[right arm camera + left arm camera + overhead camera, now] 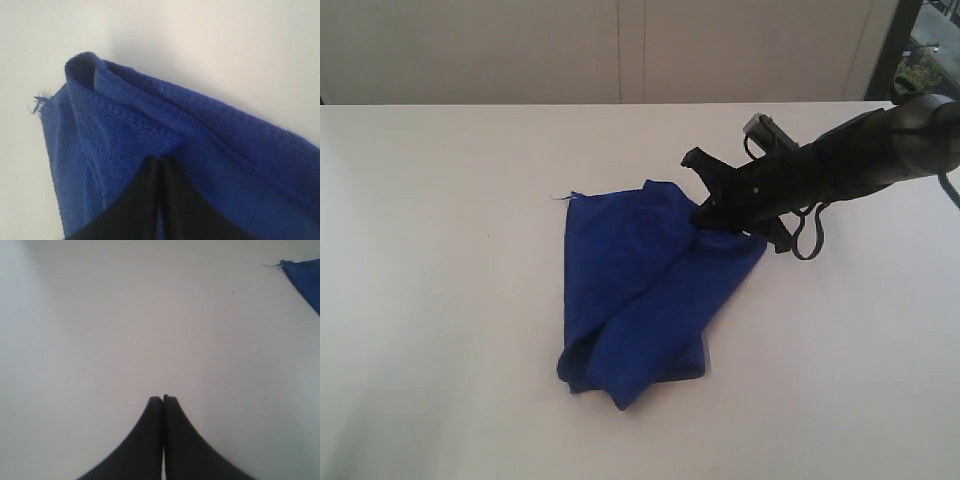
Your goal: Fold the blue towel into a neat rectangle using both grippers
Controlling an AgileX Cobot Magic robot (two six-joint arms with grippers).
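The blue towel (640,290) lies loosely folded and rumpled in the middle of the white table (440,250), one flap draped diagonally over the rest. My right gripper (703,212) reaches in from the right to the towel's far right edge, and the cloth rises toward it. In the right wrist view its jaws (161,159) are pressed together with blue towel (150,125) bunched round the tips. The left gripper (163,398) is shut over bare table, holding nothing. One towel corner (305,272) with a loose thread (272,264) shows far from it. The left arm is outside the exterior view.
The table's far edge meets a pale wall (620,50). A dark frame (905,40) stands at the back right. The black right arm (860,150) slants in over the table's right side, with cable loops (805,230) hanging under it.
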